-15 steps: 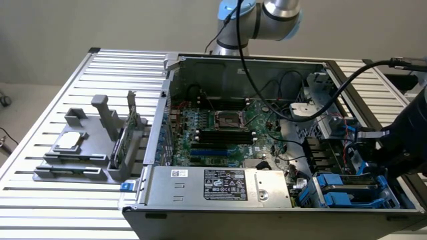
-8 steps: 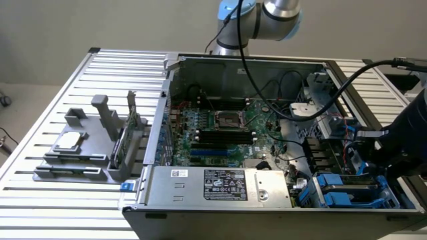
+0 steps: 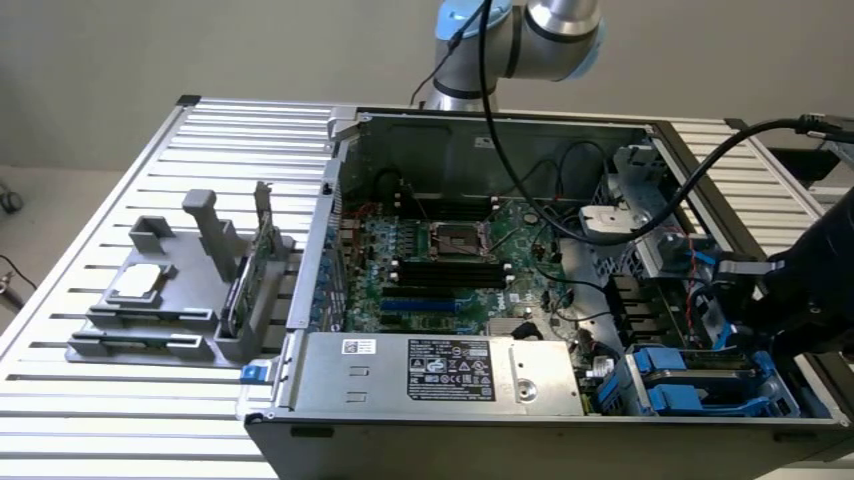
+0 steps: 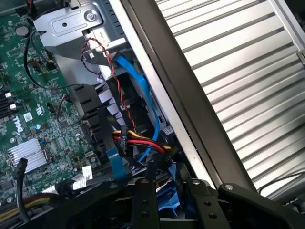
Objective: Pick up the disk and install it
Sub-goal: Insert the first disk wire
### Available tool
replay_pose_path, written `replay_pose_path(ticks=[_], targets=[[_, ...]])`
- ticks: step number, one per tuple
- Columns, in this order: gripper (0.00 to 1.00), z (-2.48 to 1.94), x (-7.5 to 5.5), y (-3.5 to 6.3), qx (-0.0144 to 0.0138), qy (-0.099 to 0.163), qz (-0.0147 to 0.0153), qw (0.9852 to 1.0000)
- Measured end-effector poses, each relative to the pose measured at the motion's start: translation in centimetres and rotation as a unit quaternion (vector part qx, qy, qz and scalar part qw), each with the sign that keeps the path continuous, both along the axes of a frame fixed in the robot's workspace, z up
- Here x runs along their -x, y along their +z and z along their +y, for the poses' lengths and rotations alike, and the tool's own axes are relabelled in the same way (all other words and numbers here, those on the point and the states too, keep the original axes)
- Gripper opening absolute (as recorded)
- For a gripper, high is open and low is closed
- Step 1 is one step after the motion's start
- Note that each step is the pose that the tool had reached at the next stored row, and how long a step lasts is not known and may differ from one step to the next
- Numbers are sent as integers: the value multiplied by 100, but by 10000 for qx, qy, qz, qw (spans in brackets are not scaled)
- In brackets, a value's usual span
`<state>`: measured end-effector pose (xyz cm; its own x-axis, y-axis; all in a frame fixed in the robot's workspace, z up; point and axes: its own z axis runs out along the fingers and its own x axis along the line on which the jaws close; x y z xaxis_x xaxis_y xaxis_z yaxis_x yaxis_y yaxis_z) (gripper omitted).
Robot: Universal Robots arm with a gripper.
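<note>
Pictured on a table of ribbed silver metal slats, in front of a plain pale wall: an open computer case of dark grey sheet steel, laid on its side. Inside, a green circuit board studded with black slots and a square socket, and along the near edge a long grey metal box with a black-and-white label. On the table toward the exterior view's left, well apart from the case's drive end, a grey moulded holder bearing a small square silver chip and an upright green card. Above the case's far wall, a silver and pale-blue arm, trailing a thick black cable. At the exterior view's right, over the drive end of the case, a black gripper, just above the blue plastic brackets in the bay. In the wrist view, matte black fingers set part open and empty, just above the glossy blue plastic brackets in the bay beside the case's side wall. Close by, a bundle of red, yellow and black wires and a smooth blue cable curving past a folded steel bracket.
</note>
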<state>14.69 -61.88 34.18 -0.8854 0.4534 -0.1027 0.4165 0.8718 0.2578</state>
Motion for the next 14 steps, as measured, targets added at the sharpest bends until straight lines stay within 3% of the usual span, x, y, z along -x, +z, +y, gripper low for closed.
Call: replay_pose_path(ticks=[5, 10, 12, 14], targets=[[31, -33, -53, 13, -18, 0, 228, 9997], [31, -64, -101, 22, -53, 1, 422, 9991], [31, -70, -101, 22, -76, -7, 472, 9989], [31, -71, -101, 22, -110, -52, 496, 9987]])
